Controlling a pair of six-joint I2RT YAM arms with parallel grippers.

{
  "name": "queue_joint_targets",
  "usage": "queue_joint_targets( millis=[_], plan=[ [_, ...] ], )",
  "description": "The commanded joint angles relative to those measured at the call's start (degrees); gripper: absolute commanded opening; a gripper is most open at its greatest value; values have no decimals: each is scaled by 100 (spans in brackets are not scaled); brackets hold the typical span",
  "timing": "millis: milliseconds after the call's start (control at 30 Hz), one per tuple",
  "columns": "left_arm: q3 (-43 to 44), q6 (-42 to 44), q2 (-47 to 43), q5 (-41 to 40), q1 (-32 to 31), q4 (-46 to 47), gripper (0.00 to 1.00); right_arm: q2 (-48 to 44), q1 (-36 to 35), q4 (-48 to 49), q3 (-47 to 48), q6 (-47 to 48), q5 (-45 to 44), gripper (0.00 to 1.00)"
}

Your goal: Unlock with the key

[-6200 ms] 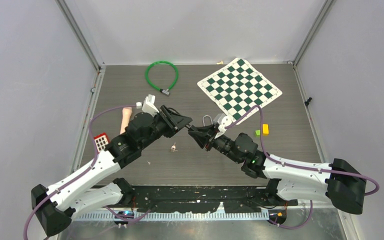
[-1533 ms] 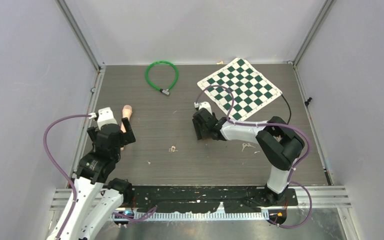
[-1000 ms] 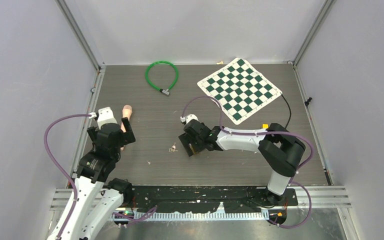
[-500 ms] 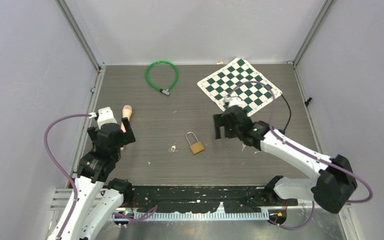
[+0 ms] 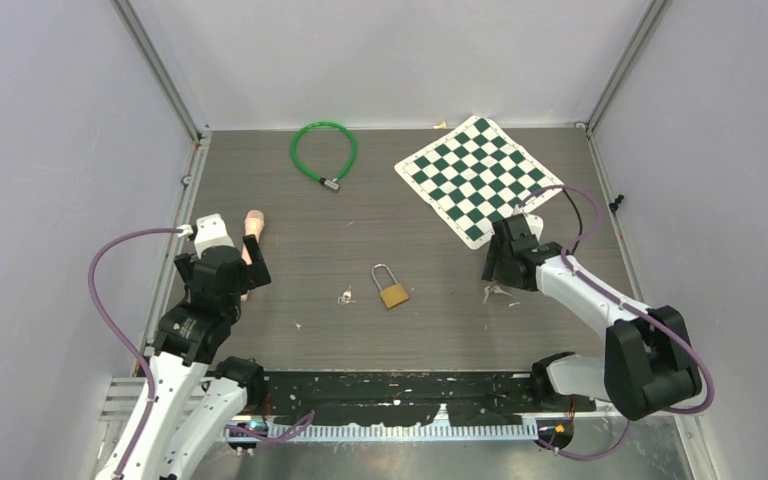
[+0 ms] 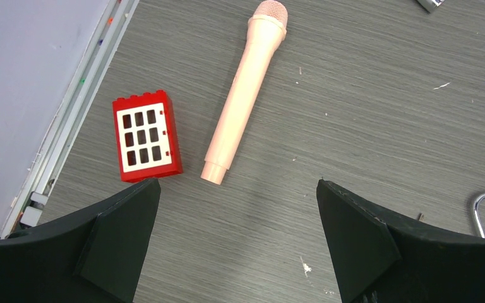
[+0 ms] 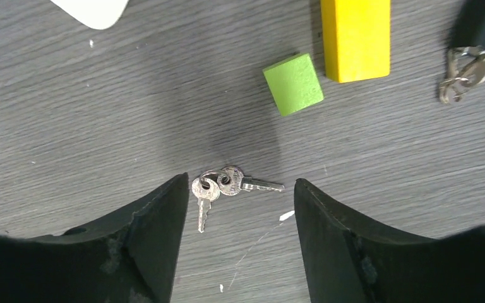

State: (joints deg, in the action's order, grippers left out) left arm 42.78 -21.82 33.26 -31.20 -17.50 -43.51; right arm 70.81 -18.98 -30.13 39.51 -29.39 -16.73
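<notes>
Right claw [image 7: 240, 180] swung right, off padlock [image 5: 392, 287] | spread wide above keys [image 7: 224, 183]

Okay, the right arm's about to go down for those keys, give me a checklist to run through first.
1. Right gripper open and empty: ok.
2. Silver keys on their ring lie between its fingers: ok.
3. Green cube and yellow block apart from the keys: ok.
4. Brass padlock lies free, clear of both arms: ok.
5. Padlock keyhole reachable: cannot tell.
6. Left gripper open, holding nothing: ok.
</notes>
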Motion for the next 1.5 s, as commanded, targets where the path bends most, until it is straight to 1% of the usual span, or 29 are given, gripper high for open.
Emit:
queue_joint_targets(
  millis=[0, 133, 233, 433, 700, 833, 1000, 1067, 1100, 1133, 1167, 1200, 1367, 1400, 1433, 1467],
  plan=[
    [-16, 73, 20, -20, 32, 204, 100, 259, 45, 318, -38, -256, 275, 62],
    [-5, 75, 32, -10, 36, 202, 100, 334, 43, 462, -171, -279, 622, 54],
    [-7, 73, 48, 4, 33, 202, 100, 424, 42, 526, -235, -270, 787, 52],
    [-7, 73, 50, -8, 44, 201, 100, 910, 15, 363, -171, -293, 1096, 42],
    [-6, 65, 58, 8, 49, 202, 100, 1106, -296, 195, -136, -350, 934, 40],
    [-5, 72, 57, 18, 57, 202, 99, 1202, -732, 38, 17, -341, 701, 43],
    [-10, 67, 36, 8, 70, 202, 100, 1295, -1485, -201, 130, -422, 569, 43],
    [-8, 77, 32, 16, 71, 202, 100, 1256, -1719, -246, 92, -524, 590, 38],
    [-7, 74, 27, 24, 71, 204, 100, 1244, -1783, -247, 74, -566, 675, 31],
    [-7, 69, 27, 26, 71, 205, 100, 1234, -1887, -248, 48, -585, 713, 28],
    [-7, 72, 26, 33, 70, 202, 100, 1192, -1995, -250, 35, -599, 780, 21],
    [-7, 73, 26, 35, 71, 201, 100, 1138, -2056, -249, 32, -567, 814, 17],
    [-16, 75, 22, 35, 71, 204, 100, 1018, -2537, -567, 284, -120, 1466, 13],
    [-9, 73, 28, 35, 71, 201, 100, 914, -2570, -690, 340, -28, 1530, 13],
    [-11, 73, 29, 35, 71, 202, 100, 824, -2600, -741, 357, 1, 1785, 13],
    [-15, 73, 32, 33, 71, 202, 99, 622, -2601, -861, 376, 18, 1756, 14]
  ],
)
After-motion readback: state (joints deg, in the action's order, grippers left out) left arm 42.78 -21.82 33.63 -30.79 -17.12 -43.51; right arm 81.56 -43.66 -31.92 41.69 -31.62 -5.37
